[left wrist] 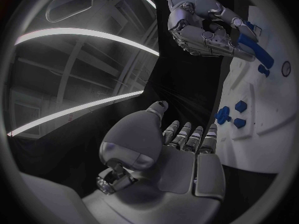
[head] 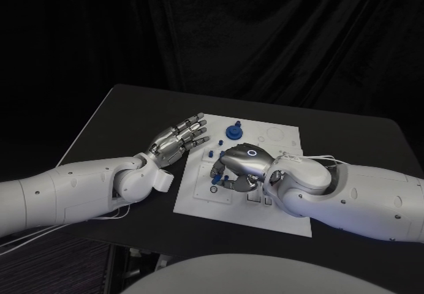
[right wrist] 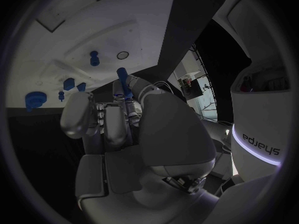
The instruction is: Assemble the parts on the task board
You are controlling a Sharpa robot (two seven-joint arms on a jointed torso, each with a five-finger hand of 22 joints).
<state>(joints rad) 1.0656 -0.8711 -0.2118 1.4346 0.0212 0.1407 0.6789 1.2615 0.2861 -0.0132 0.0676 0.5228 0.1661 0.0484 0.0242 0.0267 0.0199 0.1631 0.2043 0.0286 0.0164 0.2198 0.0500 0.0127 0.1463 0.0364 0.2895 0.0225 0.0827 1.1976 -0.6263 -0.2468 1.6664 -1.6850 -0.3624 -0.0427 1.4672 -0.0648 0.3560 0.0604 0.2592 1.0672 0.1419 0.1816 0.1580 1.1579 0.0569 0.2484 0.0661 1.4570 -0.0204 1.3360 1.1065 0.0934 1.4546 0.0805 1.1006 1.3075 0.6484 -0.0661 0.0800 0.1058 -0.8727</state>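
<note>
Right now, the right hand [head: 240, 164] grips a long blue peg [right wrist: 124, 80] over the flat white task board [head: 278, 136]; the left hand [head: 179, 140] hovers at the board's left edge, fingers apart and holding nothing.

Lab: black-draped table [head: 132, 116], ceiling strip lights [left wrist: 87, 37]

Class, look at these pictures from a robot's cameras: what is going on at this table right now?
A two-armed robot is working over a white task board on a black table. Its right hand is curled over the middle of the board, holding a long blue peg between its fingers. Its left hand hovers open at the board's left edge, holding nothing. Several other small blue parts sit on the board, including a round blue knob near the far edge.
</note>
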